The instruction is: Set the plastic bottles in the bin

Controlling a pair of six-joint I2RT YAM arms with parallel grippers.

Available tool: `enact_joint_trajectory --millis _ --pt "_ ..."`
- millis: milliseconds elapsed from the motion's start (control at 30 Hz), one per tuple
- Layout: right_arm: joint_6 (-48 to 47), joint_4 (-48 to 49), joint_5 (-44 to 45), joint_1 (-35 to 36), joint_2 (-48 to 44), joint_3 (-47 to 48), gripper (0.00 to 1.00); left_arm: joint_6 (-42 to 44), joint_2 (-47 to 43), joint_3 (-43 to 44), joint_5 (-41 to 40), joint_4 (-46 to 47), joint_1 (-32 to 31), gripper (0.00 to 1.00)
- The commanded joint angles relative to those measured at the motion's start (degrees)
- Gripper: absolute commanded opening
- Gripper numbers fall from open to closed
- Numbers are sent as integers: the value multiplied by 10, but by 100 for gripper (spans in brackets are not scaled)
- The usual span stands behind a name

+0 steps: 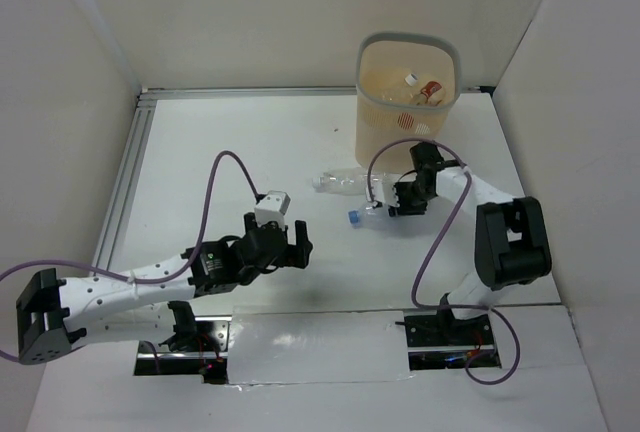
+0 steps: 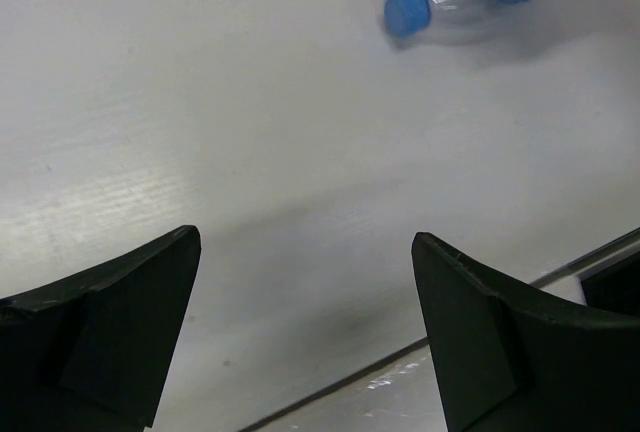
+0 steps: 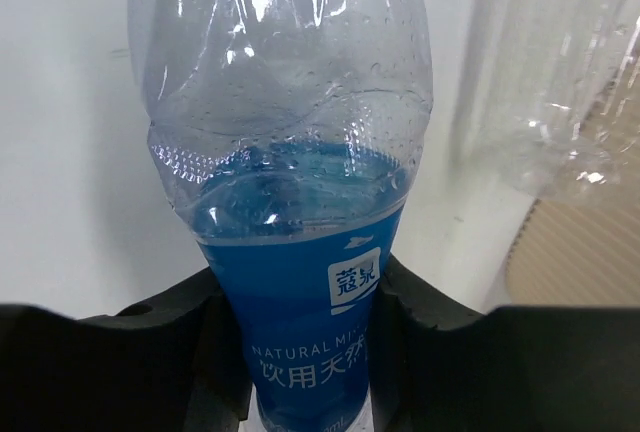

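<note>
1. The right gripper [image 1: 397, 205] is clamping the blue-label bottle [image 3: 305, 282] around its labelled body. The jaws are pressing on both sides of the label, closed down to the bottle's width.
2. The held bottle is lying roughly level with its blue cap [image 2: 407, 10] pointing toward the left arm's side. It is sitting in front of the bin [image 1: 375, 117], near it but apart. I cannot tell whether it is touching the table [image 2: 200, 102].
3. The left gripper [image 2: 305, 337] is hovering fairly high over bare table, well apart from the held bottle. Its jaws are gaping wide, the fingers [image 2: 105, 337] are spread far apart, and nothing is sitting between them.
4. The bin is standing upright at the far edge of the table, right of centre. It is already holding bottles, with a red-label bottle [image 1: 432, 92] and a white cap showing inside.
5. A clear bottle [image 1: 343, 181] is lying on its side on the table just beyond the held bottle, near the bin's base, with neither gripper touching it.
</note>
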Motion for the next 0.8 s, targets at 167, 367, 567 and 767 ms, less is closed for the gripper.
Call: enact_joint_trajectory --millis 167,367,567,767 --pt "-81 -408 -237 -18 -157 149 36 214 -13 12 -36 54 -3 100" --pt "102 -310 -382 -8 -229 293 35 280 -26 2 7 123 -3 100" --pt "519 93 -343 -1 -282 286 35 374 27 27 29 174 -3 100" --pt "662 293 -126 6 -210 316 38 492 88 40 40 275 -3 100"
